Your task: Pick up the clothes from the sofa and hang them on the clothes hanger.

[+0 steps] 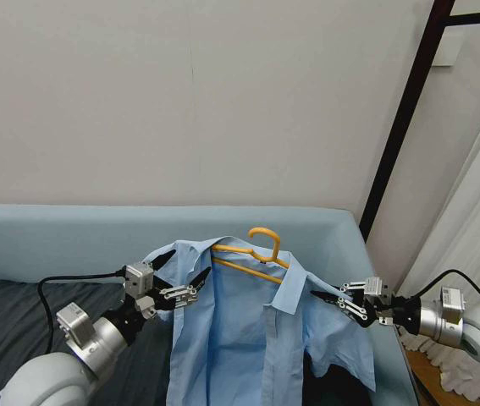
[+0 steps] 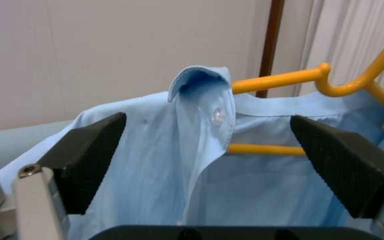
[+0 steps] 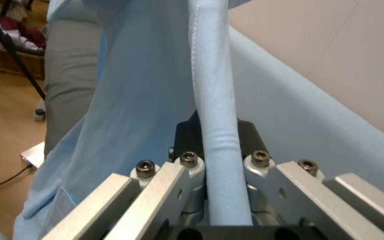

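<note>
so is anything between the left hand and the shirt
Nothing visible. The left hand is open and faces the shirt, whose collar lies straight ahead of its pads. The shirt hangs on the orange hanger, and the right hand is shut on its edge.

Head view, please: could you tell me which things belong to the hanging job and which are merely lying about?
Job: shirt, yellow hanger, sofa, left gripper open at the collar, right gripper clamped on the shirt's edge.
Lying about: dark blanket, white cloth, black pole.
</note>
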Available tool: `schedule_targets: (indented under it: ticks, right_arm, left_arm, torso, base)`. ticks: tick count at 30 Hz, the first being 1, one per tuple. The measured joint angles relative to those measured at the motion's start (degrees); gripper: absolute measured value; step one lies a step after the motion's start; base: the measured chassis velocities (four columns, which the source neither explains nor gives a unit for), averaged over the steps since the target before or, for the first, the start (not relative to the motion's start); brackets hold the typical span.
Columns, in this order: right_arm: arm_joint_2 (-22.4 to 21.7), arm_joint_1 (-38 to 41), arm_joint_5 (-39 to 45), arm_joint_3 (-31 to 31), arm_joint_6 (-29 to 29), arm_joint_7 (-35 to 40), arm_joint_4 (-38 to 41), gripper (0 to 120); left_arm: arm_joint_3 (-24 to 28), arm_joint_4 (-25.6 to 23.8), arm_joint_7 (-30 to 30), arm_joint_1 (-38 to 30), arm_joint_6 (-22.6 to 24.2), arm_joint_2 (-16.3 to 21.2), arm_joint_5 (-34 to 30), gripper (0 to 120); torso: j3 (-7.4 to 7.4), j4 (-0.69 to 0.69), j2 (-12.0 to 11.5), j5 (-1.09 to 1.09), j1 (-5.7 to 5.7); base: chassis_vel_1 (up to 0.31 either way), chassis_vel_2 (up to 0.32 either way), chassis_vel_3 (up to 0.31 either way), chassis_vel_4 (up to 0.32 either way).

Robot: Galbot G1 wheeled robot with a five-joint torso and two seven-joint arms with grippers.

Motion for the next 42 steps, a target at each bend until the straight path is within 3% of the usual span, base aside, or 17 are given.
schedule_targets:
  ticks: [3,5,7,18,20,22,23,42]
  right_arm:
    - [-0.2,0.0,0.1,0.0,0.0,0.0,0.0,3]
    - [-0.3,0.0,0.1,0.0,0.0,-0.1,0.0,3]
    - [-0.3,0.0,0.1,-0.1,0.0,-0.1,0.2,3]
    - [-0.7,-0.2,0.1,0.0,-0.1,-0.2,0.6,3]
    - [-0.7,-0.3,0.1,0.1,-0.1,-0.2,0.7,3]
    - [-0.8,-0.4,0.1,0.3,-0.2,-0.2,0.9,3]
    - [-0.9,-0.4,0.2,0.3,-0.3,-0.1,1.1,3]
    - [-0.4,-0.6,-0.1,-0.1,-0.4,0.2,1.2,3]
  left_arm:
    - [1.6,-1.1,-5.1,0.1,0.6,-0.6,2.9,81]
    - [1.9,-1.2,-6.3,0.2,0.6,-0.7,3.5,79]
    - [2.1,-1.5,-7.6,0.3,0.5,-0.8,4.5,68]
    - [3.6,-3.3,-7.3,-0.5,-0.6,-0.8,5.7,27]
    - [3.7,-3.5,-7.2,-0.6,-0.6,-0.8,5.7,24]
    - [4.6,-4.2,-7.3,-1.1,-0.1,-0.7,5.7,12]
    - [5.2,-4.2,-7.5,-1.5,0.1,-0.7,5.5,0]
    - [8.0,-6.6,-3.6,-2.9,-2.8,-1.3,2.5,0]
  torso:
    - [0.0,0.0,0.0,0.0,0.0]
    - [0.0,0.0,0.0,-0.01,0.0]
    - [0.0,0.0,0.0,-0.01,0.0]
    - [0.0,0.0,0.0,-0.01,0.0]
    - [0.0,0.0,0.0,-0.01,0.0]
    - [0.0,0.0,0.0,-0.01,0.0]
    - [0.0,0.0,0.0,-0.01,0.01]
    - [0.0,0.0,0.0,-0.01,0.0]
  base:
    - [0.0,0.0,0.0,0.0]
    - [0.0,0.0,0.0,0.0]
    - [0.0,0.0,0.0,0.0]
    - [0.0,0.0,0.0,0.0]
    - [0.0,0.0,0.0,0.0]
    - [0.0,0.0,0.0,0.0]
    - [0.0,0.0,0.0,0.0]
    - [0.0,0.0,0.0,0.0]
